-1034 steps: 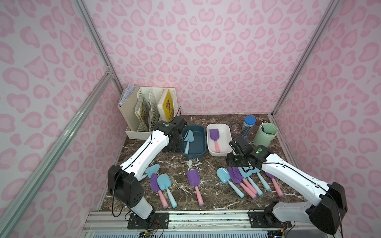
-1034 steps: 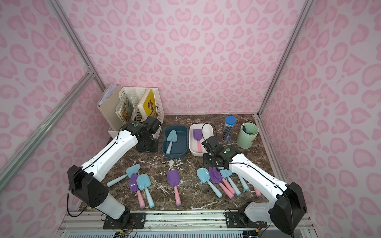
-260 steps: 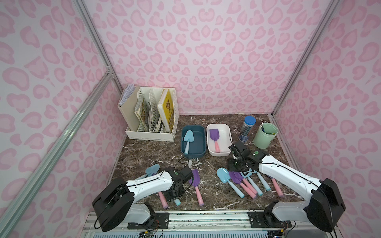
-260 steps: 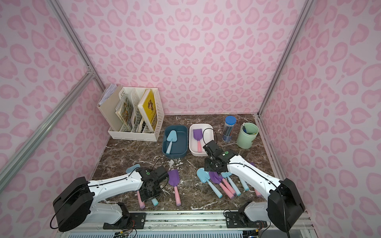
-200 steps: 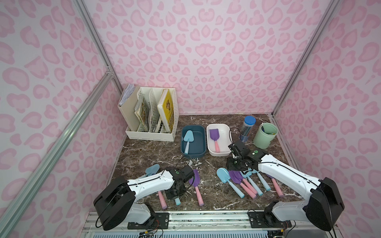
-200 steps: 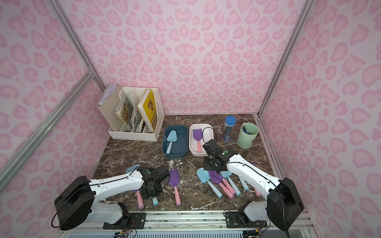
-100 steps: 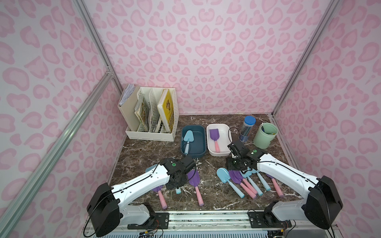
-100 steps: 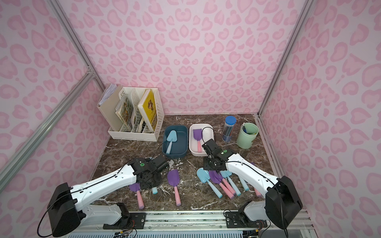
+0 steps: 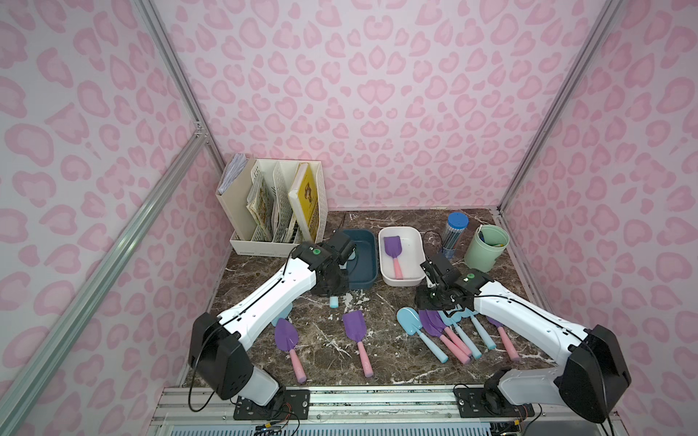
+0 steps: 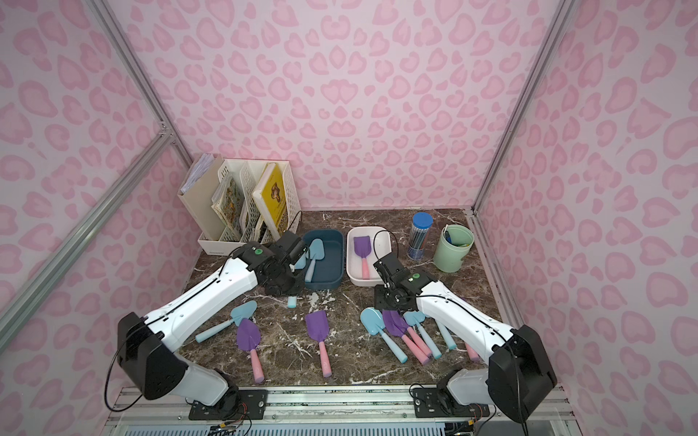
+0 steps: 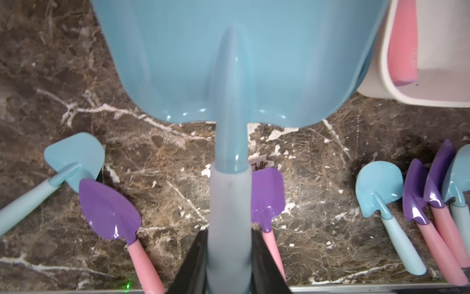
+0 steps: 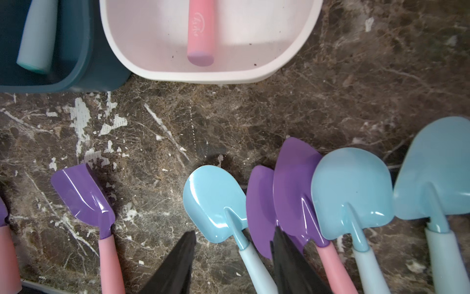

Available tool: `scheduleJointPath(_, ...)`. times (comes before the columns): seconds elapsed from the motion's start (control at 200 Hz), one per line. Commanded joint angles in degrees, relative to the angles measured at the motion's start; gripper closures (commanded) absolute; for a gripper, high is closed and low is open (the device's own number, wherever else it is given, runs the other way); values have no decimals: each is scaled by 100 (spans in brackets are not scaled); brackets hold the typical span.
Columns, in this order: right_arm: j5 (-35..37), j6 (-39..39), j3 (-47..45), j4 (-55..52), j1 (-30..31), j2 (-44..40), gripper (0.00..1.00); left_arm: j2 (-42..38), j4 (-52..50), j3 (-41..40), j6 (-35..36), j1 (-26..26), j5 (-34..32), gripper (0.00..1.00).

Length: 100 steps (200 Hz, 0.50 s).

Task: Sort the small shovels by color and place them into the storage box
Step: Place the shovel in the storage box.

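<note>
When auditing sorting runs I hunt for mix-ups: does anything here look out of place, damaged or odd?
Nothing is mis-sorted: a blue shovel lies in the dark blue box, a purple shovel in the white box. The only oddity: white chipped patches mar the tabletop near the dark blue box.

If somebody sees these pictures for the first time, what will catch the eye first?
The pink leopard-spotted walls surround everything. On the dark marble table, the left gripper is shut on a light blue shovel near the dark blue box, while the right gripper hangs with open fingers above a tight row of blue and purple shovels.
</note>
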Motion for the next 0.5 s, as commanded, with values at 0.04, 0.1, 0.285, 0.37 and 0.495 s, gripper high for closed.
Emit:
scheduleJointPath(0.04,-15,-122,19,21,-73,-50,46,815,-132,873,781,134,350,89)
scheduleJointPath(0.1,-8,-167,33,2,-94,-59,46,1164,-131,1230,887,151,363,89)
scheduleJointPath(0.285,-46,-258,56,-40,-226,-108,46,2221,-265,2245,1219,220,367,90)
scheduleJointPath(0.37,-26,-245,78,-102,-253,-141,46,2630,-321,2573,1298,273,393,90)
scheduleJointPath(0.495,-20,-175,53,-108,-248,-275,46,3095,-364,2978,1302,352,376,91)
